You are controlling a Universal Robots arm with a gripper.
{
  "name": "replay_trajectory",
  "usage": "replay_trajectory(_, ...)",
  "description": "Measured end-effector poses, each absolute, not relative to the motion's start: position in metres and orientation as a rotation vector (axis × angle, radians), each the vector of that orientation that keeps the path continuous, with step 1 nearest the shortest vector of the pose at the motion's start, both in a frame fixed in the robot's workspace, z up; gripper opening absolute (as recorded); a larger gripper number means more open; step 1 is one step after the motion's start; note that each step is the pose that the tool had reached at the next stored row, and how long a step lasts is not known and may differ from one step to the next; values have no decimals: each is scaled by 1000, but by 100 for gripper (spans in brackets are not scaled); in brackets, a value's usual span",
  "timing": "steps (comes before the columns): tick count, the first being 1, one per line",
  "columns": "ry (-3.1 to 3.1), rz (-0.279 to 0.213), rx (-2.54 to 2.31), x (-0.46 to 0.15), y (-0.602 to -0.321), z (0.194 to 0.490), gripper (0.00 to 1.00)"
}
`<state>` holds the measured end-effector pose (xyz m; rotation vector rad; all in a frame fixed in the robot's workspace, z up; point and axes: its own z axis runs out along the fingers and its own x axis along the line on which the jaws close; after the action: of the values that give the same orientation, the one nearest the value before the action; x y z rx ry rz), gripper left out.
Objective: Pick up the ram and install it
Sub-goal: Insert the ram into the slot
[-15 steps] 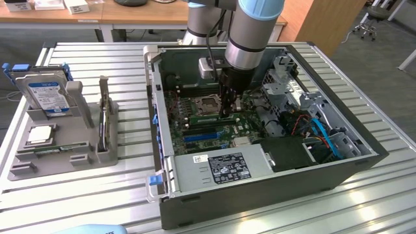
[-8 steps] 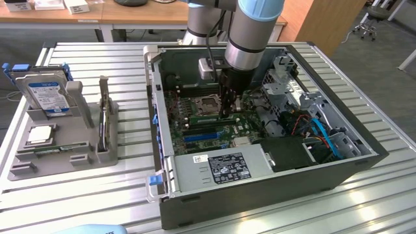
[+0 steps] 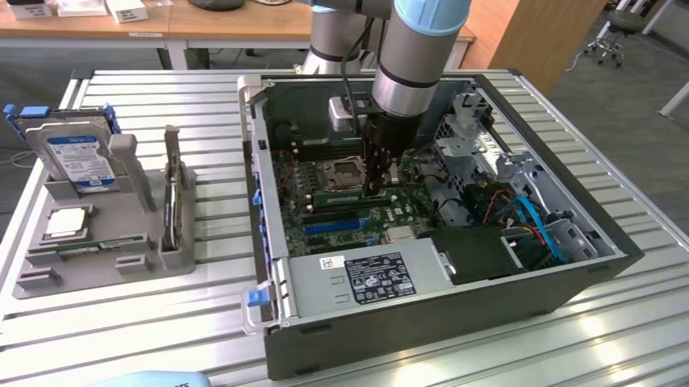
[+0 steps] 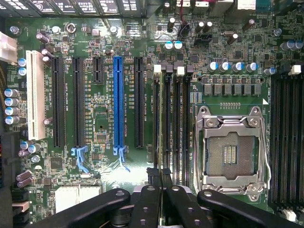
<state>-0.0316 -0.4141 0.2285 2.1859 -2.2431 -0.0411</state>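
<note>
My gripper [image 3: 377, 187] reaches down inside the open computer case [image 3: 603, 266], just beside the processor socket [image 3: 342, 172]. In the wrist view its black fingers [image 4: 147, 204] are shut on the ram [image 4: 164, 123]. The ram shows edge-on as a thin green strip. It runs in line with one of the dark memory slots [image 4: 176, 123] beside the empty socket [image 4: 232, 152]. I cannot tell whether the ram touches the slot or hangs above it.
A grey holder tray [image 3: 140, 242] at the exterior view's left carries a blue-labelled hard drive [image 3: 76, 157] and a square silver processor chip [image 3: 64, 222]. Case walls, a drive cage [image 3: 473, 129], cables [image 3: 538, 222] and the power supply [image 3: 366, 278] surround the motherboard. A blue card slot [image 4: 118, 102] lies in front of the memory slots.
</note>
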Motion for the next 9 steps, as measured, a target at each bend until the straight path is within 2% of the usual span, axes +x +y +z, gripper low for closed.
replay_trajectory(9,-2242,-41,2187,-31,-414,229,12)
